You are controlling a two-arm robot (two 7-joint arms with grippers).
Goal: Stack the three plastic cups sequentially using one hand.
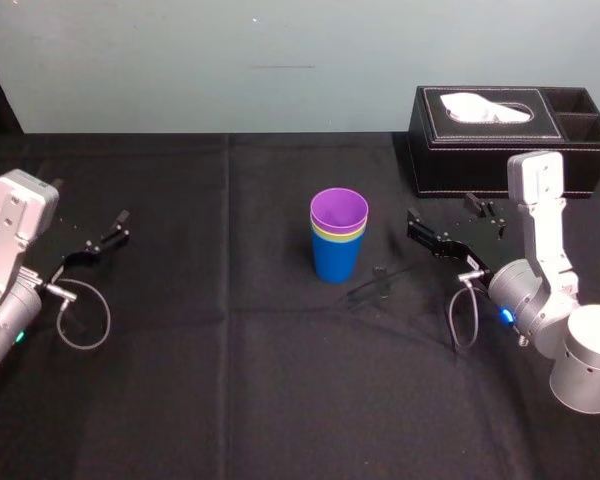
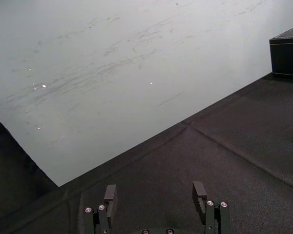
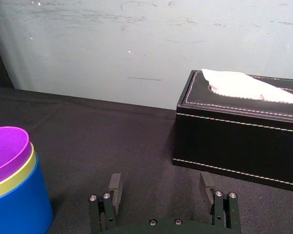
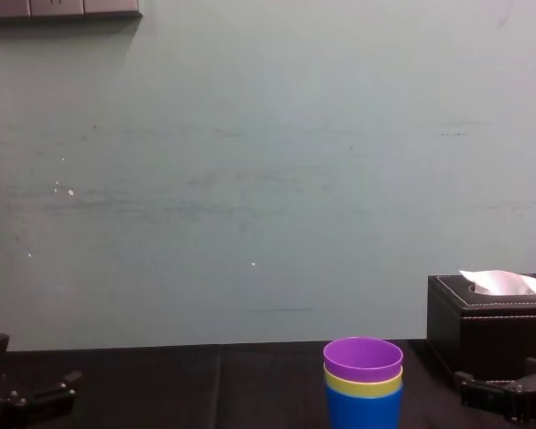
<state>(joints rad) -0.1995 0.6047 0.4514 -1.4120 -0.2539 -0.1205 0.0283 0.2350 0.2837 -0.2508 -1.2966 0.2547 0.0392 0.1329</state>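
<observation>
The three plastic cups stand nested upright at the table's middle: the blue cup (image 1: pixel 336 258) at the bottom, the yellow-green cup (image 1: pixel 323 232) showing as a thin rim inside it, the purple cup (image 1: pixel 339 212) on top. The same stack appears in the chest view (image 4: pixel 364 384) and the right wrist view (image 3: pixel 12 183). My right gripper (image 1: pixel 450 225) hovers to the right of the stack, apart from it, open with nothing between its fingers (image 3: pixel 115 187). At the far left my left gripper (image 1: pixel 105 238) rests open and empty.
A black leather-look tissue box (image 1: pixel 505 135) with a white tissue stands at the back right, just behind my right arm. Black cloth (image 1: pixel 230 380) covers the table. A pale wall (image 4: pixel 250 179) closes off the far side.
</observation>
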